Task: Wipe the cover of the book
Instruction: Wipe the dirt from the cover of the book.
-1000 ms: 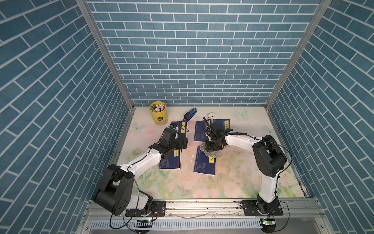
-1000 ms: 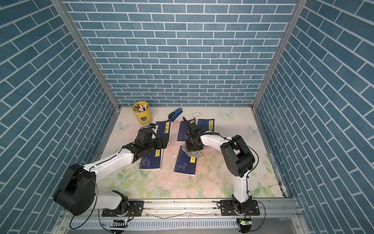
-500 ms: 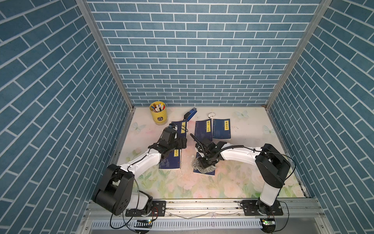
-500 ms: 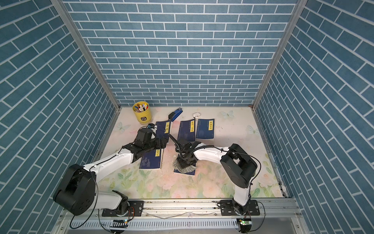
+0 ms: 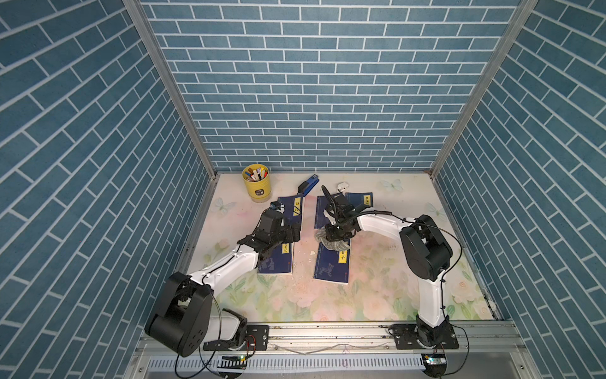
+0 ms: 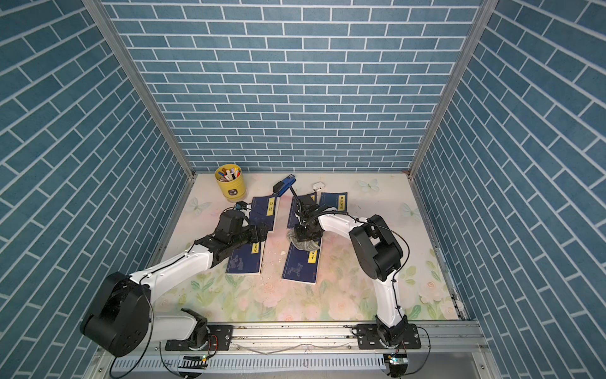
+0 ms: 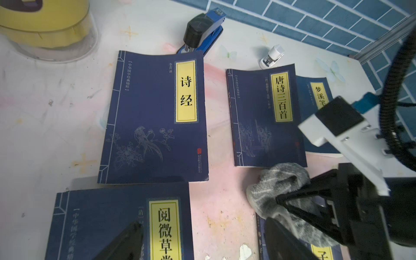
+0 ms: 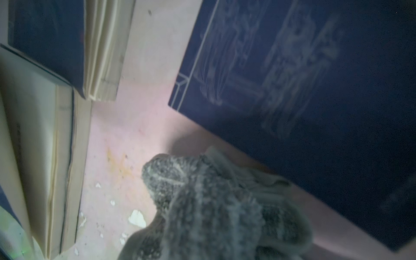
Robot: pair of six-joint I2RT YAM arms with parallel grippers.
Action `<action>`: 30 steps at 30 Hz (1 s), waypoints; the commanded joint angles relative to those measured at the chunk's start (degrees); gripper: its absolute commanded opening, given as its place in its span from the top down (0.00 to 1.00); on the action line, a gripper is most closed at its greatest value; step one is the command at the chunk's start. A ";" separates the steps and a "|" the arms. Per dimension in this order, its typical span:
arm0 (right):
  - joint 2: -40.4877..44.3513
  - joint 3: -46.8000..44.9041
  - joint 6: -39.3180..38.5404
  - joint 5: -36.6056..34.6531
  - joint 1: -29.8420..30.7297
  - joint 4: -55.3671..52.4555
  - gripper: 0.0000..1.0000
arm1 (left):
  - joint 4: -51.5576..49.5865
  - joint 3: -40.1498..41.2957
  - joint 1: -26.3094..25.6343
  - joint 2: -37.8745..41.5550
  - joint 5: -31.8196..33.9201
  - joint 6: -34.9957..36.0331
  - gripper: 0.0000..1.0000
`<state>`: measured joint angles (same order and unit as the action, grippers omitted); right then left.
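On the table (image 5: 377, 269) you have five blue books (image 7: 155, 117) and one grey cloth (image 5: 334, 244); your right gripper (image 5: 337, 235) clamps it, half-hiding one title; left gripper (image 5: 293, 234) gapes empty.

Five books (image 5: 292, 210) (image 5: 278, 261) (image 5: 322, 211) (image 5: 364, 198) (image 5: 331, 267), two staplers (image 7: 202, 29) (image 7: 271, 56), one cup (image 5: 256, 185), cloth (image 7: 276, 186)

Bright light is filling both top views, walls (image 5: 311, 82) bowing at the edges; the wrist view is showing dim, cloth (image 8: 213, 202) blurring beneath the right gripper (image 5: 336, 237)
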<state>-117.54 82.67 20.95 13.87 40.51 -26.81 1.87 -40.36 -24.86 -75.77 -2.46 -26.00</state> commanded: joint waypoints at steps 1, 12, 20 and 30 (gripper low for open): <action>-3.48 -0.82 -3.35 0.15 1.25 -3.43 0.93 | -0.37 0.46 0.34 1.13 1.40 -0.11 0.11; 5.45 -10.86 -3.19 1.40 8.58 -4.33 0.93 | -0.13 -1.43 1.22 -0.57 2.27 0.98 0.11; 9.10 -18.63 1.81 4.23 14.41 -2.41 0.93 | 1.18 -0.74 1.96 -0.52 2.35 0.16 0.11; 10.01 -19.89 2.96 5.07 15.45 -0.79 0.93 | 1.42 0.41 2.74 0.38 2.19 -0.12 0.11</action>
<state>-105.45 64.86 22.72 18.83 55.44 -23.27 2.48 -40.64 -22.79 -75.99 -0.89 -26.15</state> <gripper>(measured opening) 0.110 0.891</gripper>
